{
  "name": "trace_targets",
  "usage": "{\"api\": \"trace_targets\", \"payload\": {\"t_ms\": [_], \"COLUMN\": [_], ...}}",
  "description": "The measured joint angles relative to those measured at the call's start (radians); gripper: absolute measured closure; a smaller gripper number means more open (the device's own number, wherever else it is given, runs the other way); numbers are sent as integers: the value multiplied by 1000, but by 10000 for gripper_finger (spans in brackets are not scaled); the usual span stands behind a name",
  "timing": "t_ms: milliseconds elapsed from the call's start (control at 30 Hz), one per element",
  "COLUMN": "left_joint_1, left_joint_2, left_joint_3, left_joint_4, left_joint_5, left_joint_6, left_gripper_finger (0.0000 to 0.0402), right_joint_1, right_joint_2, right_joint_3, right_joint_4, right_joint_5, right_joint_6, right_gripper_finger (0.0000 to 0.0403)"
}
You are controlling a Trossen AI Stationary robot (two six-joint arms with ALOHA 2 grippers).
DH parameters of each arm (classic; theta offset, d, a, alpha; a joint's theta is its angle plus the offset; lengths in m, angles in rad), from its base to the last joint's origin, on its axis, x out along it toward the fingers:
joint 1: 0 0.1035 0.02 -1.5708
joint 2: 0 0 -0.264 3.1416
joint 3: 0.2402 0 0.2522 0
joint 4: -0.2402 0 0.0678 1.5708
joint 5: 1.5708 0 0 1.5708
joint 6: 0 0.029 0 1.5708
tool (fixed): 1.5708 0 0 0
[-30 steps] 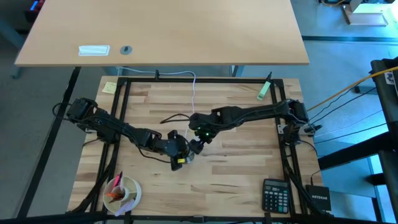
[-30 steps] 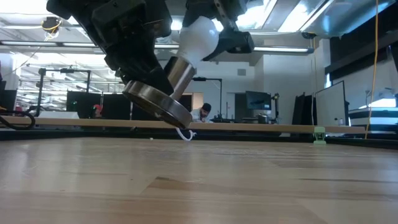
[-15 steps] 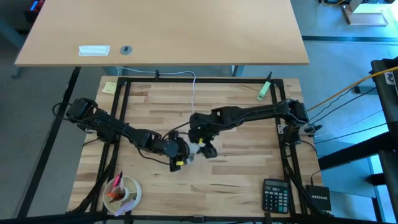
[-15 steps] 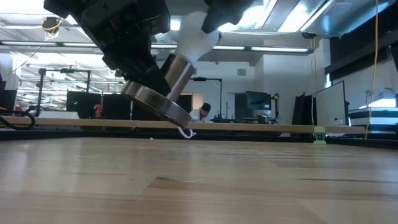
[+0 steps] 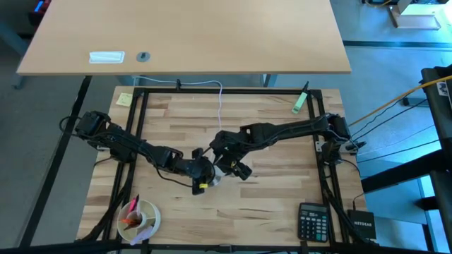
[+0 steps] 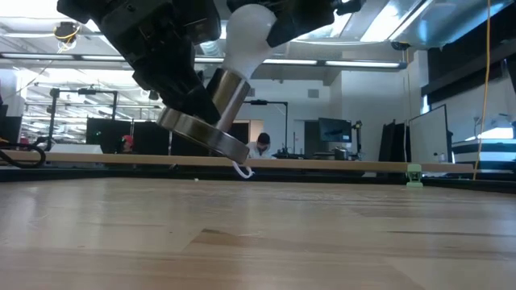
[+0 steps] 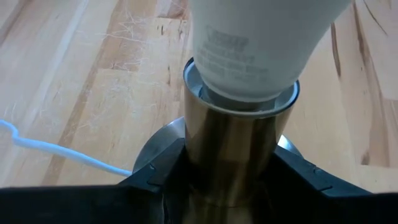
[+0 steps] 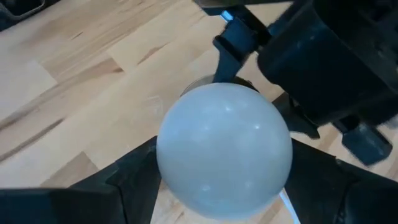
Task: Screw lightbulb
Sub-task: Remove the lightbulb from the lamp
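Brass-toned socket [image 7: 233,155] sits tilted off the counter [image 5: 268,204], clamped in the left gripper [image 7: 230,186] fingers. Seated in it, the lightbulb [image 6: 246,36] is pinched by the right gripper [image 8: 224,165]; turning should follow the socket's tilted axis, pressing lightly.

The lightbulb [image 6: 246,36] I am working on is a white frosted globe that narrows to a neck with small grey print [image 7: 227,46] on it. Its neck sits down inside the mouth of the brass-coloured socket [image 7: 233,146], which flares to a round silvery base [image 6: 201,133]. Bulb and socket tilt together, lifted clear of the table [image 6: 322,234], near its middle in the high view [image 5: 220,171]. How far the thread is seated I cannot quite tell.
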Motion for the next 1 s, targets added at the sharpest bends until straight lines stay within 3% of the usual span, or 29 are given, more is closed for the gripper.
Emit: {"api": "trace_targets", "payload": {"t_ms": [367,833,1000], "left_joint_1": [0,3,5], "left_joint_2": [0,0,0], "left_joint_3": [0,0,0], "left_joint_4": [-1,0,-2], "left_joint_5": [0,0,3], "left_joint_6": [-6,-5,-5], "left_gripper_finger": [239,238,239], "right_joint_1": [0,-1,-2], "right_joint_2": [0,0,0], "right_joint_3": [2,-2,-5], "right_joint_4": [-8,-5,-3], "right_joint_5": [16,16,17], "right_joint_6": [156,216,242], "right_gripper_finger": [114,113,89]}}
